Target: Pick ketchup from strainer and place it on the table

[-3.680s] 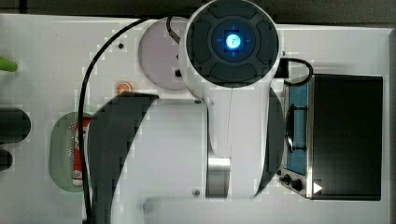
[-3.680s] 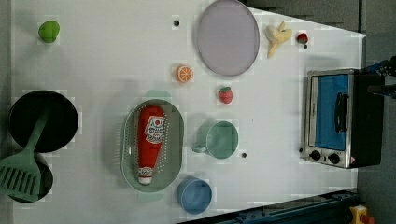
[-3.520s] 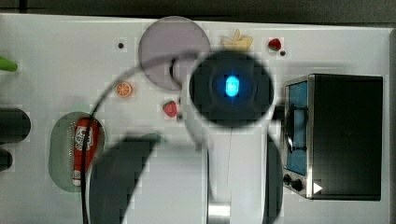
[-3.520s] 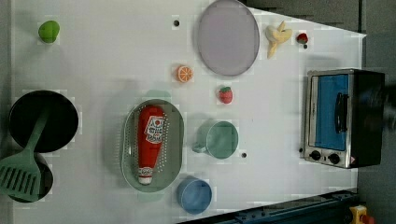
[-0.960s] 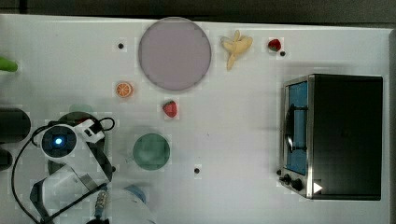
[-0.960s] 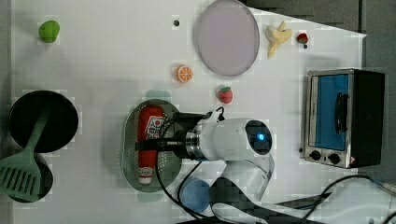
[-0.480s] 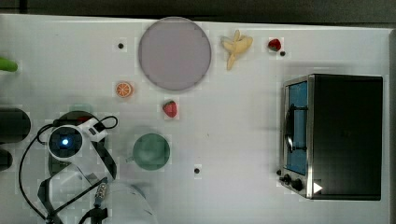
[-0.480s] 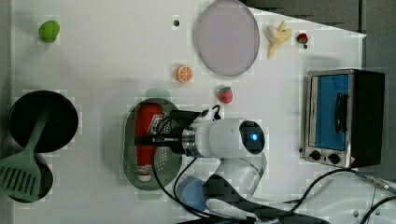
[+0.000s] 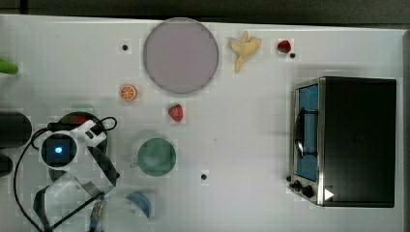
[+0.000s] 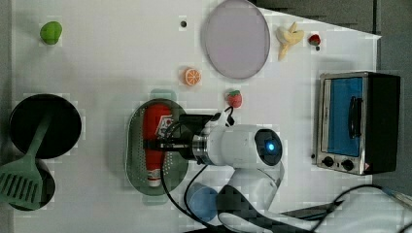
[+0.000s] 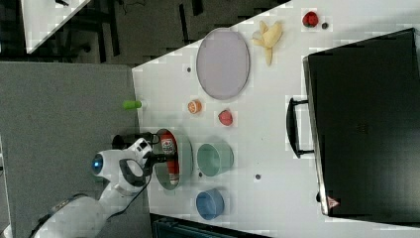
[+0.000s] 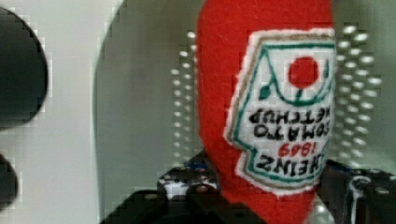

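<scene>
The ketchup (image 10: 155, 124), a red bottle with a white label, lies lengthwise in the pale green strainer (image 10: 132, 160) on the white table (image 10: 121, 48). My gripper (image 10: 156, 144) reaches in from the left view's right and is shut across the bottle's middle. In the wrist view the ketchup (image 12: 261, 93) sits between two dark fingers (image 12: 187, 189), both pressed against its sides, with the strainer's dotted bottom (image 12: 140, 116) behind. In the right view the gripper (image 11: 158, 157) is on the ketchup (image 11: 168, 146). In the top view the arm covers most of the strainer, leaving a red tip of ketchup (image 9: 81, 118).
A teal cup (image 9: 156, 156) and a blue cup (image 10: 201, 201) stand close to the strainer. A black pan (image 10: 46, 125) with a green spatula (image 10: 24, 179) lies beyond it. A strawberry (image 10: 234, 98), orange slice (image 10: 192, 76), lilac plate (image 10: 236, 39) and toaster oven (image 10: 357, 121) sit farther off.
The arm swung in over the strainer and came down onto the bottle. Over the last second the fingers drew in slightly onto the ketchup's sides.
</scene>
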You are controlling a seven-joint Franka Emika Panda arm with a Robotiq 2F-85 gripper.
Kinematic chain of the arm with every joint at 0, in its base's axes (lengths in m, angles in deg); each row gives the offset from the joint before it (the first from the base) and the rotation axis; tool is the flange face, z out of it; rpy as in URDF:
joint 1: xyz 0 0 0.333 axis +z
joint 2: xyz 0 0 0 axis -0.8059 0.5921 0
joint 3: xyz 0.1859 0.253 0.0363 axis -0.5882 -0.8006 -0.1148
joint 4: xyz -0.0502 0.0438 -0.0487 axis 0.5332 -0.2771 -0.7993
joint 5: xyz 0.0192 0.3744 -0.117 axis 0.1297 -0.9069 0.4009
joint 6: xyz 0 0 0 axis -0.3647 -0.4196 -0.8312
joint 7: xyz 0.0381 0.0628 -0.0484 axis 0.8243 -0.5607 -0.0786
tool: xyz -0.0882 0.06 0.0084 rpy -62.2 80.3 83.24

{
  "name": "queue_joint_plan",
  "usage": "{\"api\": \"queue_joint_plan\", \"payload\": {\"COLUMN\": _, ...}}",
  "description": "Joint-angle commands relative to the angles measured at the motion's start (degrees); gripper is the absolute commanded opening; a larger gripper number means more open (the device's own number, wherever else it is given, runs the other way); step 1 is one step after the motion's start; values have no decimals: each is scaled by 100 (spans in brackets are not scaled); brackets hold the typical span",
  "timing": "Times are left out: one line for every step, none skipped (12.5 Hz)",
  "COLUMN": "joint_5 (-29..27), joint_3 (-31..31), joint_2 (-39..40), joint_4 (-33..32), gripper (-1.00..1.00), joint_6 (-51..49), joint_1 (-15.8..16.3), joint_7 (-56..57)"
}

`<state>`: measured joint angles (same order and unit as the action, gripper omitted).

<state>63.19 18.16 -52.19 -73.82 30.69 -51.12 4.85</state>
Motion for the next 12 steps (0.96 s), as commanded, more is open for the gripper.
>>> {"api": "queue_joint_plan", "payload": {"joint_5": -223, "joint_3": -149, "joint_2": -1096, "joint_4": 164, "gripper": 17, "joint_6": -808, "joint_1": -79, "joint_7": -274}}
{"api": "queue_joint_plan", "payload": {"joint_5": -491, "joint_3": -149, "joint_2": -1414, "joint_4": 246, "gripper": 17, "joint_6": -1263, "joint_1": -151, "joint_7": -274}}
{"api": "queue_joint_plan", "payload": {"joint_5": -809, "joint_3": -147, "joint_2": -1687, "joint_4": 374, "gripper": 17, "joint_6": -1732, "joint_1": -234, "joint_7": -274}}
{"api": "queue_joint_plan", "payload": {"joint_5": -1111, "joint_3": -123, "joint_2": -1909, "joint_4": 538, "gripper": 17, "joint_6": -2187, "joint_1": -332, "joint_7": -272}}
{"api": "queue_joint_plan", "payload": {"joint_5": -1289, "joint_3": -60, "joint_2": -2089, "joint_4": 713, "gripper": 17, "joint_6": -2627, "joint_1": -433, "joint_7": -233}}
{"api": "queue_joint_plan", "payload": {"joint_5": -1335, "joint_3": 39, "joint_2": -2218, "joint_4": 876, "gripper": 17, "joint_6": -3007, "joint_1": -534, "joint_7": -173}}
{"api": "queue_joint_plan", "payload": {"joint_5": -1335, "joint_3": 170, "joint_2": -2306, "joint_4": 1025, "gripper": 17, "joint_6": -3290, "joint_1": -628, "joint_7": -59}}
{"api": "queue_joint_plan", "payload": {"joint_5": -1333, "joint_3": 328, "joint_2": -2361, "joint_4": 1141, "gripper": 17, "joint_6": -3439, "joint_1": -718, "joint_7": 116}}
{"api": "queue_joint_plan", "payload": {"joint_5": -1332, "joint_3": 523, "joint_2": -2393, "joint_4": 1214, "gripper": 17, "joint_6": -3487, "joint_1": -801, "joint_7": 332}}
{"api": "queue_joint_plan", "payload": {"joint_5": -1331, "joint_3": 756, "joint_2": -2411, "joint_4": 1240, "gripper": 17, "joint_6": -3489, "joint_1": -882, "joint_7": 587}}
{"api": "queue_joint_plan", "payload": {"joint_5": -1311, "joint_3": 992, "joint_2": -2416, "joint_4": 1240, "gripper": 17, "joint_6": -3491, "joint_1": -949, "joint_7": 864}}
{"api": "queue_joint_plan", "payload": {"joint_5": -1298, "joint_3": 1222, "joint_2": -2410, "joint_4": 1224, "gripper": 17, "joint_6": -3490, "joint_1": -994, "joint_7": 1137}}
